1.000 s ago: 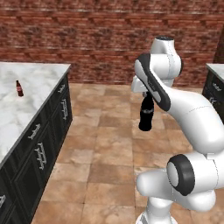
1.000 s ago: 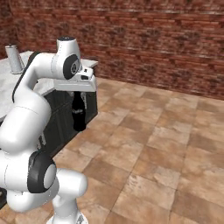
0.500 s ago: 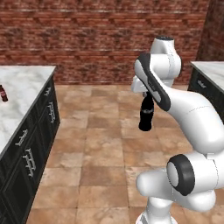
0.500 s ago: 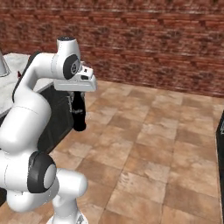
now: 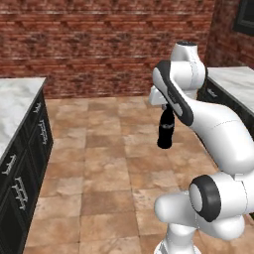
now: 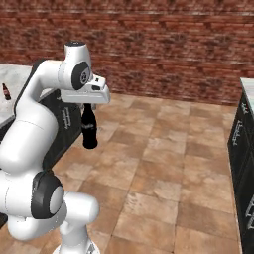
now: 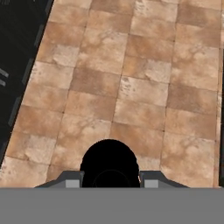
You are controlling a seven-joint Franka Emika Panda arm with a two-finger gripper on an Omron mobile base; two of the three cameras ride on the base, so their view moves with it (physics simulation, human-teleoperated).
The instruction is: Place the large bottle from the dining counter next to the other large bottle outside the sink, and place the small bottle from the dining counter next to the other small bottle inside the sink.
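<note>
While claw point(image 6: 89, 105) clamps one large bottle point(image 6: 89, 128), one small bottle point(image 6: 6, 92) sits on dining counter point(image 6: 12, 106).

Arm glossy white, built from rounded tubular links. Joints marked by dark grey-black bands and round black caps with grey centre, largest at lower elbow near base. White bulbous pedestal at bottom. Hand a white boxy block with small dark spots on side face. Gripper point(image 6: 88, 105) fingers dark, with pale grey tips. No cables or lettering discernible.
</note>
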